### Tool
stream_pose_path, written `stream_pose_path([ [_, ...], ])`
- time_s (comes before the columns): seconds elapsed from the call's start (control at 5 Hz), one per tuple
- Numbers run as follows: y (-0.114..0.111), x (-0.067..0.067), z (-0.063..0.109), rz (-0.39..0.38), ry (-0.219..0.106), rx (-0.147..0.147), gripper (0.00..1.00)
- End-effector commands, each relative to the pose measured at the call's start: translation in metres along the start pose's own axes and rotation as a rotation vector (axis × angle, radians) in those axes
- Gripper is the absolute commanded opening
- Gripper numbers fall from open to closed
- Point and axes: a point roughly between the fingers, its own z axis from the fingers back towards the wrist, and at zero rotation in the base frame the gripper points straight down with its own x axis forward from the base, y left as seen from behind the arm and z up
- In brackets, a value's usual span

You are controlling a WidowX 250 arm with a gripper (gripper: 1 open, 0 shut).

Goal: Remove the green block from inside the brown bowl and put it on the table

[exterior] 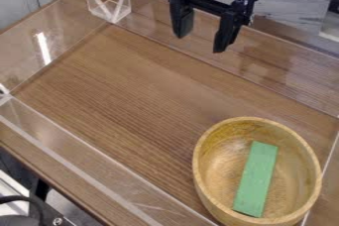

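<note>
A flat bright green block (259, 178) lies inside the wide light-brown wooden bowl (215, 139), slanted along the bowl's floor at the front right of the table (126, 91). My black gripper (201, 27) hangs well above the table at the back, up and to the left of the bowl. Its fingers point down and stand apart, open, with nothing between them.
Low clear plastic walls (40, 47) edge the tabletop on all sides. A clear folded piece (109, 5) stands at the back left corner. Bare wood stretches across the middle and left of the table.
</note>
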Motion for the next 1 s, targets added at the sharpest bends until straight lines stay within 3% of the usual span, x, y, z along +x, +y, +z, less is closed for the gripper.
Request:
stream_pose_path([
  [0.0,-0.005,-0.003,-0.014,0.051,0.017,-0.004,1.0],
  [0.4,-0.039,-0.036,-0.013,0.08,-0.001,-0.011,1.0],
  [0.8,-0.045,-0.039,-0.018,0.099,0.02,-0.012,1.0],
])
